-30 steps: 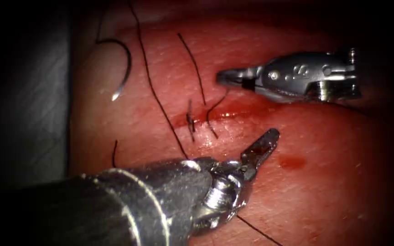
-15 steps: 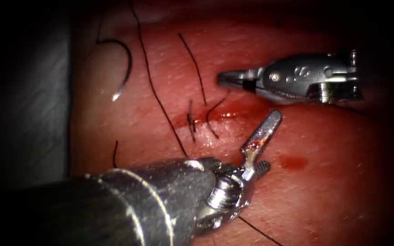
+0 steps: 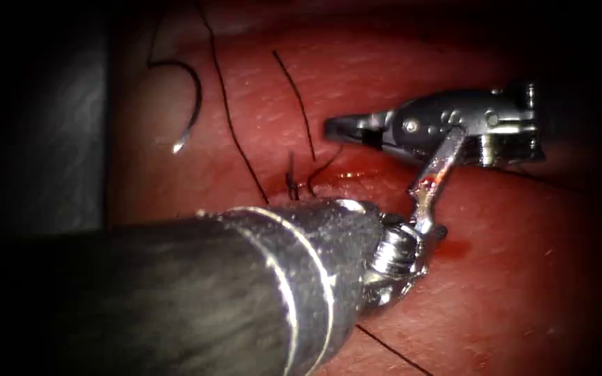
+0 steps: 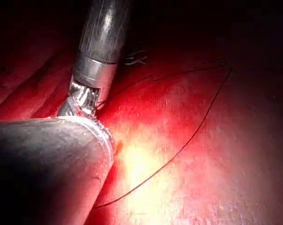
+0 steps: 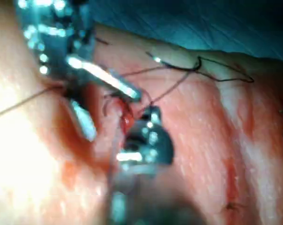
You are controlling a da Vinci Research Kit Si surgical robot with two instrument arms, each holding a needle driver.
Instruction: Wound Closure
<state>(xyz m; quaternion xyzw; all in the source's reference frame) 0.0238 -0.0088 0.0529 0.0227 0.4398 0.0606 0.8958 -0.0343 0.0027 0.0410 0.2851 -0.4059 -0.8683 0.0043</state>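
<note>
Both tools at the cut, needle parked upper left, nothing driven.

Tissue (image 3: 524, 278) fills the frame w/ the cut (image 3: 357, 174) running across centre, red fluid (image 3: 454, 247) pooled lower right of it. Left tool (image 3: 433, 181) comes up from lower left, shaft over the near stitches; its fingers are parted, one blade raised toward the right tool, empty – prob. opened to take thread. Right tool (image 3: 339, 125), centre right, fingers closed; thread (image 3: 325, 163) curls off the tip, so it looks clamped on thread, prob. to keep that strand taut. Needle (image 3: 189, 104) lies loose on tissue upper left, left of the cut, not in tissue, held by neither. Cut thread ends (image 3: 294, 90) stand above the cut.
</note>
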